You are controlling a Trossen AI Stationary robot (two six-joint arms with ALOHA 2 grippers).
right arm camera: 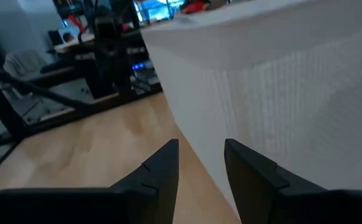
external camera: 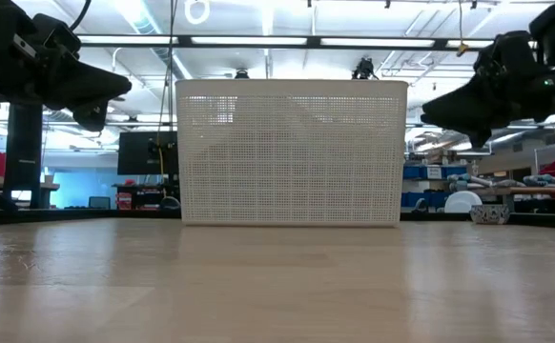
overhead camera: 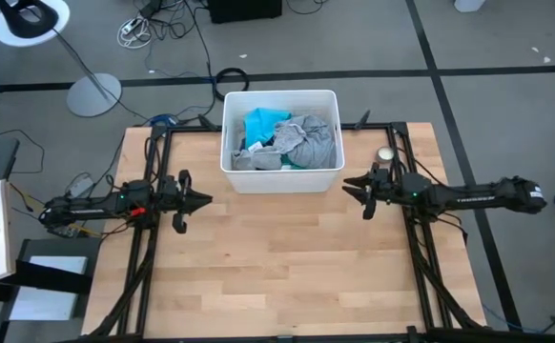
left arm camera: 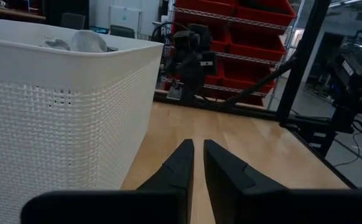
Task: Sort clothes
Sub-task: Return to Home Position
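The clothes lie heaped in the white bin (overhead camera: 232,143) at the table's far middle. A bright turquoise garment (overhead camera: 263,124) lies toward the bin's left, and a grey shirt (overhead camera: 308,138) lies over it toward the right. A bit of grey cloth (left arm camera: 84,40) shows above the bin's rim in the left wrist view. My left gripper (overhead camera: 208,199) hovers left of the bin's near corner, pointing right, shut and empty. My right gripper (overhead camera: 346,186) hovers just right of the bin's near right corner, pointing left, slightly open and empty. The other garments are partly visible.
The bin's perforated wall (external camera: 292,152) stands between the two grippers in the low view. Bare wooden tabletop (overhead camera: 277,267) stretches from the bin to the near edge. Black frame rails (overhead camera: 421,248) run along the table's left and right sides. A small round object (overhead camera: 385,153) sits by the right rail.
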